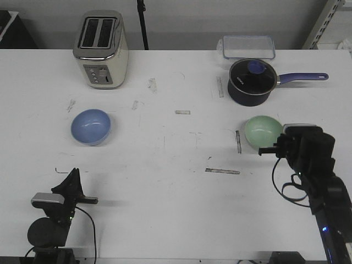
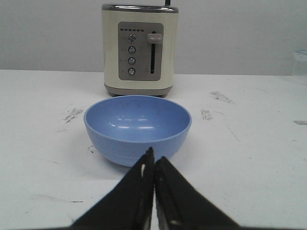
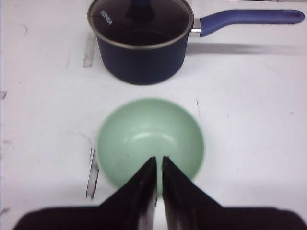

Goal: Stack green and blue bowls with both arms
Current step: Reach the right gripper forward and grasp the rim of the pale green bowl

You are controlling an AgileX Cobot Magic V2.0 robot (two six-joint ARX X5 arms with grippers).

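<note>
Where black right arm (image 1: 308, 157) overlaps, green bowl (image 1: 263, 132) rim hidden.

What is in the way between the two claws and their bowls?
Nothing visible. The left claw points straight at the blue bowl, with only bare table between. The right claw is already over the near rim of the green bowl. The toaster and saucepan sit farther back.

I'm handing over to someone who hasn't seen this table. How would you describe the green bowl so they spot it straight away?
Find the dark navy saucepan with the long blue handle on the right side of the table. Directly in front of it, nearer the robot, sits the green bowl, just ahead of the right gripper. It is the only pale mint bowl; the similar blue bowl sits far left, before the toaster.
</note>
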